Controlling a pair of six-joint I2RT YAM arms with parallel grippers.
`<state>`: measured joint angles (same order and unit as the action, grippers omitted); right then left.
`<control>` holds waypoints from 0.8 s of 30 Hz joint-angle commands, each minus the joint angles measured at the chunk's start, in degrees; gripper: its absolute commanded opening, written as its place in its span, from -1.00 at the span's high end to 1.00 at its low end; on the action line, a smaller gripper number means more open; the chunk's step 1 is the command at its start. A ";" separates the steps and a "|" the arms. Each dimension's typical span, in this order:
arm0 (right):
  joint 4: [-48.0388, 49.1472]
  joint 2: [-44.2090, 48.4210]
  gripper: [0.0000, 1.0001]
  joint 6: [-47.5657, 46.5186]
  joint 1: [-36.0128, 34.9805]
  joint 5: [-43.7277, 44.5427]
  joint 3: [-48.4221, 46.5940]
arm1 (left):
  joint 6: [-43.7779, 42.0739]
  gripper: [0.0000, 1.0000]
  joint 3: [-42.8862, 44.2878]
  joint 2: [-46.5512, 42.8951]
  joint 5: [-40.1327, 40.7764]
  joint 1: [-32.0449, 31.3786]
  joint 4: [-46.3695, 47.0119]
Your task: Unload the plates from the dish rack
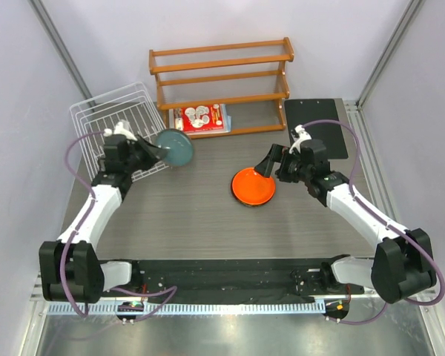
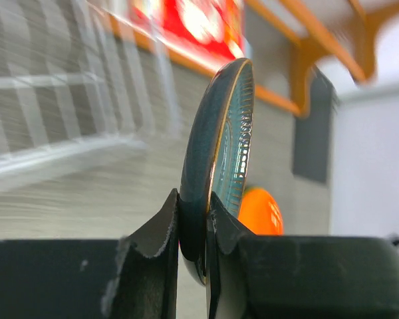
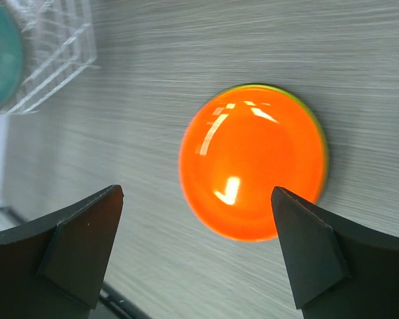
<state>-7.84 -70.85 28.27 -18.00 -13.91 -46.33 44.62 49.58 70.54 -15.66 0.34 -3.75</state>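
My left gripper is shut on the rim of a blue-grey plate, held on edge just right of the white wire dish rack. In the left wrist view the plate stands upright between the fingers, off the table. An orange plate lies flat mid-table on top of a lime green plate whose rim peeks out. My right gripper hangs open above the orange plate, its fingers wide apart and holding nothing.
A brown wooden shelf stands at the back, with a red-and-white package on its bottom tier. A black mat lies at the back right. Grey walls close in on both sides.
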 commanded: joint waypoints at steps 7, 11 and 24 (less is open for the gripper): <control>14.95 -2.62 -0.98 9.17 -3.62 -10.69 -0.69 | 8.11 1.00 -4.32 -0.15 -2.10 -19.12 18.16; 16.36 -3.50 -0.98 9.87 -4.50 -11.13 -0.87 | 8.55 1.00 -4.58 0.82 -0.25 -24.50 19.91; 19.08 -6.50 -0.27 10.66 -5.38 -11.05 0.97 | 8.29 1.00 -1.77 3.72 1.95 -34.53 21.77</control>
<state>7.35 -77.58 38.00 -23.14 -24.18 -46.24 52.34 44.36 75.00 -14.83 -33.56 10.94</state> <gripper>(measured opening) 0.764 0.152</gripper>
